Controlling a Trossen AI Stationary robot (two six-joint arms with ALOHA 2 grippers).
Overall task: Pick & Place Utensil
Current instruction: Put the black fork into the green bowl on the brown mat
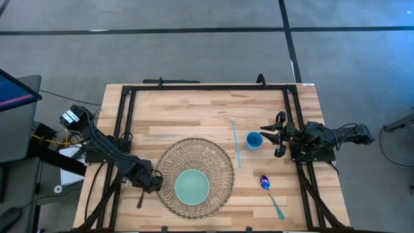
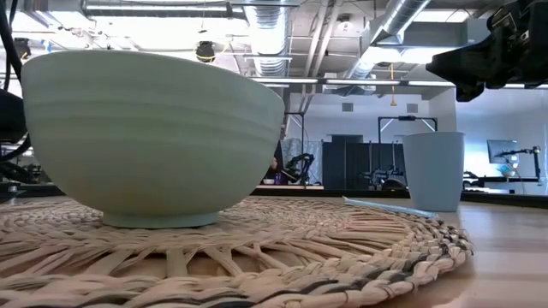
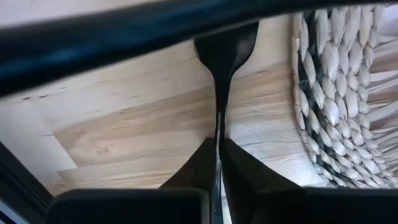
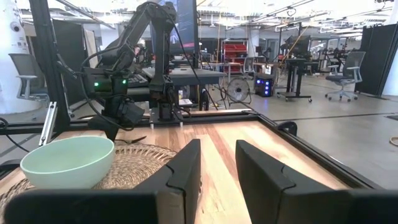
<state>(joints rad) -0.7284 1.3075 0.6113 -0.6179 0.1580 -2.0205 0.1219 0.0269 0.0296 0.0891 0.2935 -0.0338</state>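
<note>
From above, the left gripper (image 1: 150, 180) sits low at the 9 o'clock edge of the woven mat (image 1: 223, 169), at the upper end of a dark fork (image 1: 140, 198) that lies on the table (image 1: 187, 110) just beside the mat. A pale green bowl (image 1: 192, 186) stands on the mat. At 2 o'clock from the mat are a thin blue straw (image 1: 236, 144), a small blue cup (image 1: 254, 140) and, nearer 4 o'clock, a purple-bowled spoon (image 1: 271, 193). The right gripper (image 1: 276, 134) waits just beside the cup at the table's right side.

At table height, the bowl fills the left of the picture on the mat, and the cup stands at 2 o'clock behind it; the right arm hangs dark at the top right. The fork is not visible here.

In the left wrist picture, the two fingers (image 3: 193, 168) are pressed tight onto the fork's thin handle, its tines pointing away over bare wood beside the mat's rim.

In the right wrist picture, that arm's fingers (image 4: 186, 165) stand parted with nothing between them, looking across at the bowl and the left arm.

The step appears to be the grasp of the fork, just made. The next move likely calls for a slight shift of the fork on the table towards the mat before the fingers open, keeping the slim handle from twisting in the grip.
</note>
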